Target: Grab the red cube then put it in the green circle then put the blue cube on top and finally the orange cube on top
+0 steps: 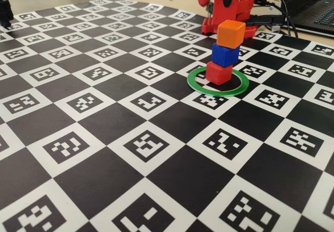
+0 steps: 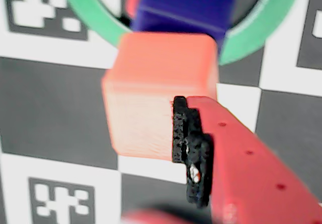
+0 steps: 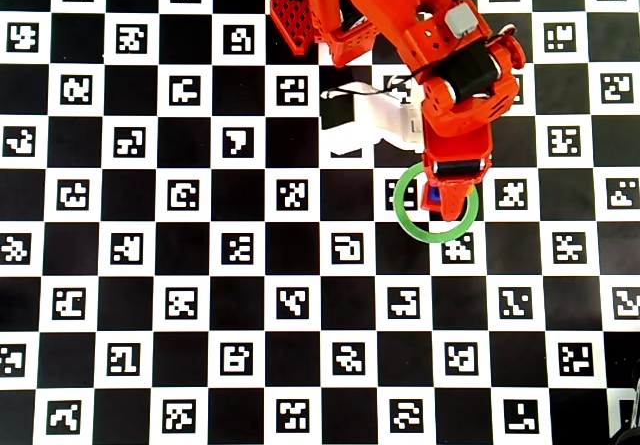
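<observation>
Checkerboard mat (image 1: 130, 200) in the near field; beyond, red cube (image 1: 218, 73) inside green circle (image 1: 218, 81), blue cube (image 1: 225, 54) and orange cube (image 1: 230, 33) stacked above. Gripper (image 2: 177, 148) beside the orange cube — jaw opening indeterminate; withdraw straight upward — avoid toppling.

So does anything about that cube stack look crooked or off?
Yes. In the fixed view the stack steps sideways: the blue cube overhangs the red cube, and the orange cube sits twisted and shifted further right. It stands inside the green circle, off-centre.
</observation>
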